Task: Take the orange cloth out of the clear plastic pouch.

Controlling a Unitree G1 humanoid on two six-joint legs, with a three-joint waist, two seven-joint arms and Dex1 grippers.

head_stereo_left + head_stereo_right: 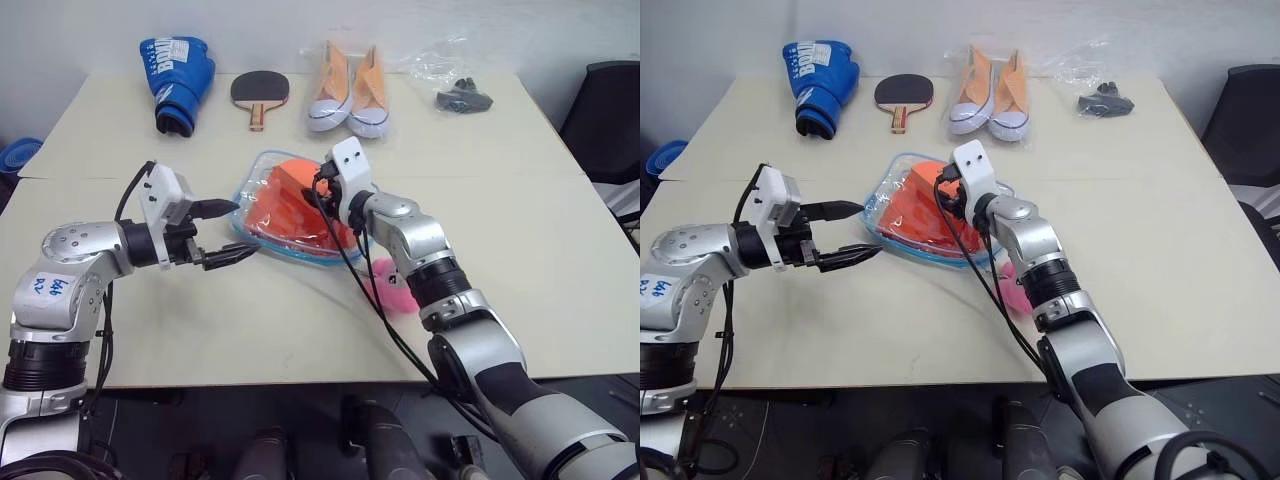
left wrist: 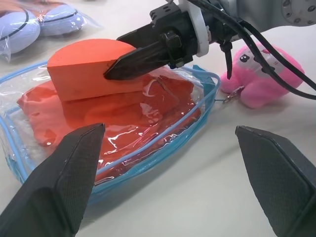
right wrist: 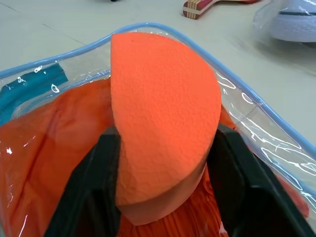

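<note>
On the beige table, boxing glove and paddle.

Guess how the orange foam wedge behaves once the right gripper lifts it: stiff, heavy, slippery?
Probably stiff enough: the orange foam wedge keeps crisp edges with the right gripper fingers on both flanks. Likely light for its size, since its pitted surface looks like foam. That texture should resist slipping, but the clear plastic pouch under it looks glossy and may shift.

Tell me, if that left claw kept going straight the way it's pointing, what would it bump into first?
Most likely the clear plastic pouch with the orange cloth inside. The left gripper stands open, aimed at the pouch's near edge; depth is hard to judge, so it might slide just over it.
</note>
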